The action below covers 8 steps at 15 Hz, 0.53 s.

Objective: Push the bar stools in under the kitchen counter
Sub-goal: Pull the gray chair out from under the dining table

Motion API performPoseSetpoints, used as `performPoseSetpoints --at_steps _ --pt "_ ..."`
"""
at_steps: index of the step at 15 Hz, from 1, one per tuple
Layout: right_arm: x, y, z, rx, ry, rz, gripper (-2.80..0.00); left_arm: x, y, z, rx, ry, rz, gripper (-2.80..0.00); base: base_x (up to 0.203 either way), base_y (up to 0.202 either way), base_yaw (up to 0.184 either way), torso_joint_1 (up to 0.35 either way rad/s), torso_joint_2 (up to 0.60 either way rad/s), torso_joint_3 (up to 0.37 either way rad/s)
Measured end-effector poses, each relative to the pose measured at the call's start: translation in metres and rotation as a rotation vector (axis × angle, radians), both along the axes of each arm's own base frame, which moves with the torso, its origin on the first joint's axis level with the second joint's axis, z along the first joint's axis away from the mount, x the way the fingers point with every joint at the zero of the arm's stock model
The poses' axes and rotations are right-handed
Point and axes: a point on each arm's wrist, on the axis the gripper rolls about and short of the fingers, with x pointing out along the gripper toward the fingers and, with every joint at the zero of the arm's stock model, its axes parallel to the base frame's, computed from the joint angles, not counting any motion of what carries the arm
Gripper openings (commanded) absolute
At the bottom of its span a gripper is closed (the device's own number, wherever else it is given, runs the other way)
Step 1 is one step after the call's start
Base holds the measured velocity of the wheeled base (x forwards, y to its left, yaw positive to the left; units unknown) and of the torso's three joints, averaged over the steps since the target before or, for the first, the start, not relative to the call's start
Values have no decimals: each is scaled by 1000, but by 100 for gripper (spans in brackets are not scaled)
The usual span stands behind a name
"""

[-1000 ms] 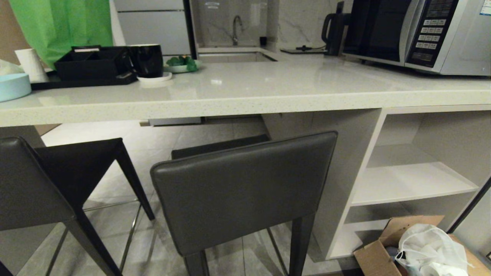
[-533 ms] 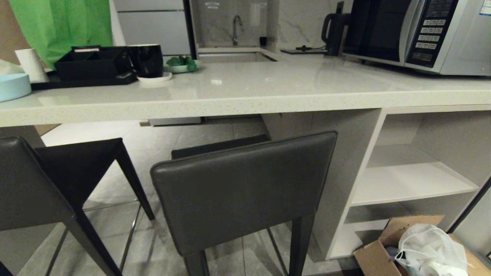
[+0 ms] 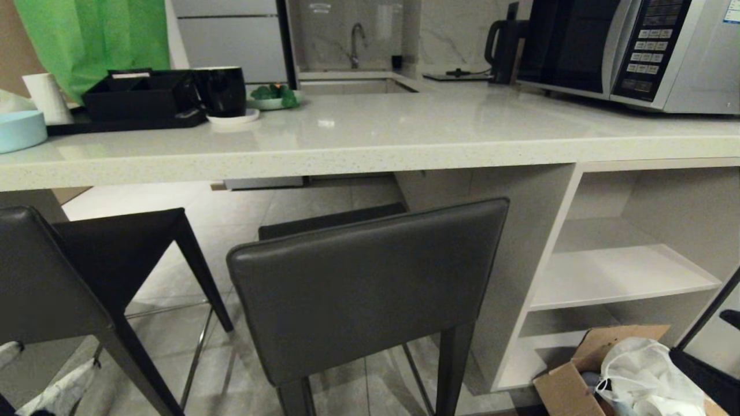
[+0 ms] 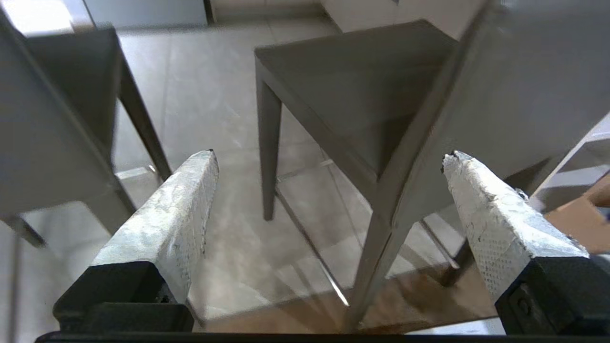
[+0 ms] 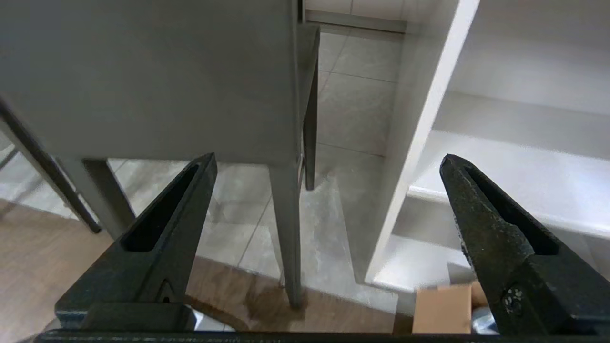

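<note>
Two dark grey bar stools stand in front of the kitchen counter [image 3: 370, 151]. One [image 3: 370, 283] is in the middle with its backrest toward me; the other [image 3: 52, 277] is at the left. Both seats reach partly under the worktop. My left gripper [image 3: 40, 375] shows its white-wrapped fingers low at the left, open and empty. In the left wrist view the left gripper [image 4: 331, 155] faces the middle stool's seat [image 4: 362, 81] and rear leg. My right gripper [image 3: 717, 346] is low at the right, also open. In the right wrist view the right gripper [image 5: 329, 159] hangs to the right of the middle stool's backrest [image 5: 152, 76], apart from it.
White open shelves [image 3: 618, 271] stand right of the knee space. A cardboard box with a white bag [image 3: 630, 370] lies on the floor beside them. On the worktop are a microwave [image 3: 630, 52], a black tray with cups [image 3: 144, 98] and a pale blue bowl [image 3: 20, 130].
Both grippers have risen into the bottom corners of the head view, where neither showed before. The stools and the camera have not moved.
</note>
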Motion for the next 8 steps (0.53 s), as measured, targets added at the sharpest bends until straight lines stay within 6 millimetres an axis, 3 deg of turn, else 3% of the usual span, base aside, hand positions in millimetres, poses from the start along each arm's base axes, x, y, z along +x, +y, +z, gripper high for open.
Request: performPoseSetpoints --at_steps 3,8 --pt "27 1 4 43 65 3 0 14 -3 -2 -34 63 -48 0 0 0 0 0 0 0" --pt "64 8 9 56 57 48 0 18 -7 -9 -35 115 -105 0 0 0 0 0 0 0"
